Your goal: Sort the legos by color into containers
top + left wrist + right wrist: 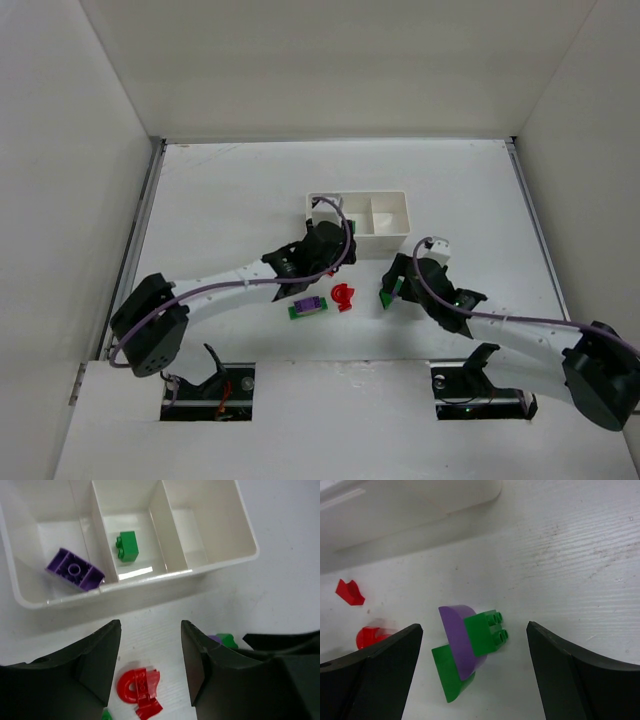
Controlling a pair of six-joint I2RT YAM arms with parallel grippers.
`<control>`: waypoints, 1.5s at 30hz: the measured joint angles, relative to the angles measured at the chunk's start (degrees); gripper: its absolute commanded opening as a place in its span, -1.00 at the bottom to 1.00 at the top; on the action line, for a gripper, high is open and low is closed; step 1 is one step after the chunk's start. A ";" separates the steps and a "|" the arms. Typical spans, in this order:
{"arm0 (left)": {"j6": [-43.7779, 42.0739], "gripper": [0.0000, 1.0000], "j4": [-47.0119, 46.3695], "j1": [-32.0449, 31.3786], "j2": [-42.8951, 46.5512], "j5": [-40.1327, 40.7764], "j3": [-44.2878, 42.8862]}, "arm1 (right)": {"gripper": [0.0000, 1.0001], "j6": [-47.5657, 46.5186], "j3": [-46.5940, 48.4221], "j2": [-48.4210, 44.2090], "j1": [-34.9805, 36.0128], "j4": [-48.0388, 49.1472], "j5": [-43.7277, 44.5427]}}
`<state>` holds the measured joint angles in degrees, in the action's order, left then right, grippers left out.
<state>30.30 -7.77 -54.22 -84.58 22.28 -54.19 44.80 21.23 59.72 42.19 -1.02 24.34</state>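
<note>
The white tray [388,240] has three compartments. In the left wrist view a purple brick [75,570] lies in the tray's [220,560] left compartment and a green brick [126,546] in the middle one; the right one is bare. My left gripper [151,627] is open just in front of the tray, above a red piece [139,685], which also shows from the top [344,296]. My right gripper [474,629] is open around a purple-and-green brick stack [470,642], not touching it. From the top, the left gripper [333,242] is at the tray's near left corner and the right gripper [396,287] is right of the red piece.
Another purple-and-green stack [308,306] lies left of the red piece. A small red fragment [350,592] lies near the tray's front wall [410,510]. White walls enclose the table on three sides.
</note>
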 measured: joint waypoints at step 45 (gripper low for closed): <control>14.16 0.41 -13.07 -8.39 10.36 -14.29 20.46 | -0.01 -1.51 9.20 5.88 -0.87 -3.72 -5.01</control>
<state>44.47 -20.84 -62.61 -74.22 7.99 -33.74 43.29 30.44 65.60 41.32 -4.73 19.33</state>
